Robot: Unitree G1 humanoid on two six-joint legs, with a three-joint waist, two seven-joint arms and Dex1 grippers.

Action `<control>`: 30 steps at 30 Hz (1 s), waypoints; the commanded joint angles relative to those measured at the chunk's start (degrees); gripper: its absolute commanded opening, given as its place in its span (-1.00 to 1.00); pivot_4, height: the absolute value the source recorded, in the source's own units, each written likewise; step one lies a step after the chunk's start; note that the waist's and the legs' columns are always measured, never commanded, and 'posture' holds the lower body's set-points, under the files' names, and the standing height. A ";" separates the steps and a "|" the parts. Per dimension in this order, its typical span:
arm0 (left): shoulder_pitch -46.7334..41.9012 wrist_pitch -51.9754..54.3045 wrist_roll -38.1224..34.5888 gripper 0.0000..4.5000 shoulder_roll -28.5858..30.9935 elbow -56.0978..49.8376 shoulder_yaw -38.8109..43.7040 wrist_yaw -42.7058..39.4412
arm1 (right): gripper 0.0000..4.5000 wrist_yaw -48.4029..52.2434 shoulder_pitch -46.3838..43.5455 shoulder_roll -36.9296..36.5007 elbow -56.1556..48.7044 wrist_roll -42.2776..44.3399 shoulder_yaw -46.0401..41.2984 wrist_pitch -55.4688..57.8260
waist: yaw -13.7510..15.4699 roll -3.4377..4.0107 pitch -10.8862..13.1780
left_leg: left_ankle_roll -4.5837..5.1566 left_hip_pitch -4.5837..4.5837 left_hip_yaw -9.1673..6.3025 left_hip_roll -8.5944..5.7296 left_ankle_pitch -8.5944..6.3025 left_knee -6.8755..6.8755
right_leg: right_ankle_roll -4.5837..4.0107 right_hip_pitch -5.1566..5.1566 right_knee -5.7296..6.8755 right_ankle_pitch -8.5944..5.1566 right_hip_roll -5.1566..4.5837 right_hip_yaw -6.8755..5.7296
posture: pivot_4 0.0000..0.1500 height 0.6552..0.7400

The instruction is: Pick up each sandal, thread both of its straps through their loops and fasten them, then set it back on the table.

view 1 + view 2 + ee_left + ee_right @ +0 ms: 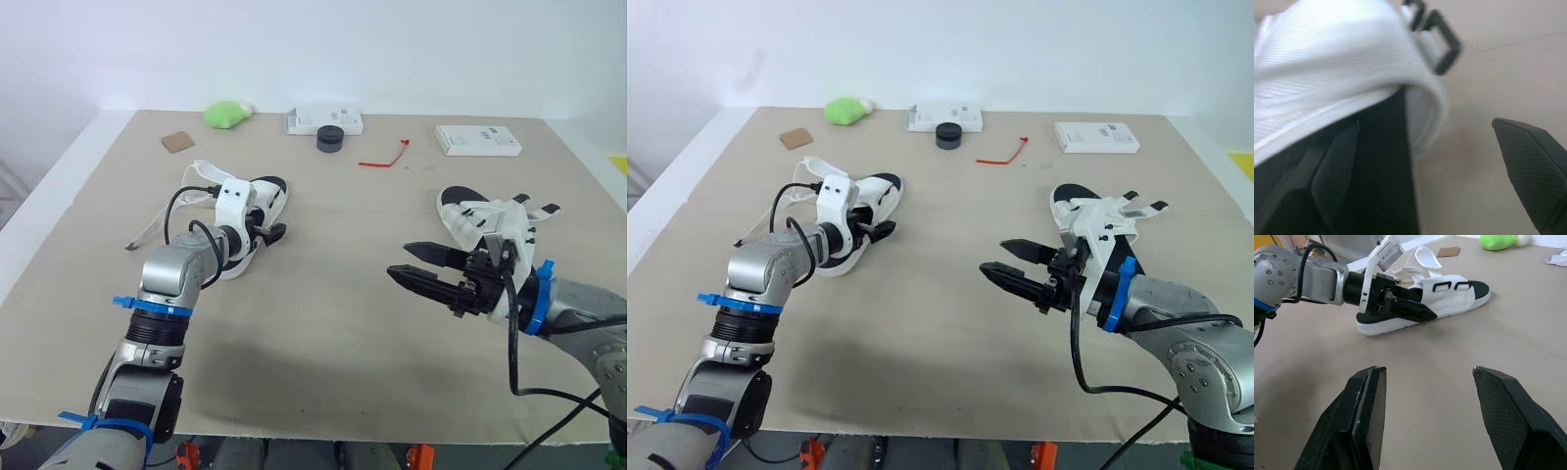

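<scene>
Left end effector (272,233) is open at the side of the left sandal (1449,293), which lies flat on the table (323,333). I'd clamp the firm black sole edge, not the soft white mesh. Right end effector (399,259) hovers open near the right sandal (480,217); the rigid black rectangular loops (1452,285) face up.

A wide beige worktop (323,333) spreads across the room, its surface matte and marked by a faint seam running across it. A pale white border (39,211) runs along its left side. Behind the far edge stands a plain white wall (392,49). The light is soft and even, casting dim shadows.
</scene>
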 commanded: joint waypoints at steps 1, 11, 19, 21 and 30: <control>-1.33 -1.41 1.95 0.98 0.28 0.38 -0.83 -0.54 | 0.36 -0.31 0.09 -0.29 -2.23 0.95 -1.87 -1.29 | 0.00 0.00 0.00 | 0.00 0.00 0.00 0.00 0.00 0.00 | 0.00 0.00 0.00 0.00 0.00 0.00 | 1.00 1.00; -8.95 -15.09 9.44 0.98 -3.75 18.96 -2.26 1.10 | 0.36 -1.13 0.12 0.22 -3.01 0.66 -1.12 -2.09 | 0.04 0.00 0.00 | 0.04 0.01 0.01 -0.02 0.17 0.02 | 0.09 0.01 0.00 0.17 -0.01 0.02 | 1.00 1.00; -12.85 -24.42 13.40 0.98 -5.87 31.09 -1.83 2.03 | 0.36 -6.81 -1.12 5.05 -5.10 -4.19 -0.45 -8.53 | 0.03 -0.01 -0.01 | 0.03 0.01 0.01 -0.03 0.18 0.02 | 0.12 0.01 0.00 0.19 -0.01 0.03 | 1.00 1.00; -13.39 -26.33 14.08 0.98 -6.22 33.43 -1.55 2.50 | 0.36 -6.73 -0.41 5.80 -5.84 -4.74 0.31 -9.54 | 0.03 0.00 -0.02 | 0.01 0.02 0.01 -0.03 0.20 0.02 | 0.14 0.02 0.00 0.20 -0.01 0.03 | 1.00 1.00; -16.03 -33.43 15.52 0.19 -7.05 41.64 0.58 5.98 | 0.36 -6.61 0.60 6.95 -6.06 -5.36 1.28 -11.06 | -0.02 0.00 -0.03 | 0.09 0.04 0.01 -0.03 0.36 0.02 | 0.21 0.03 0.00 0.39 -0.01 0.03 | 1.00 1.00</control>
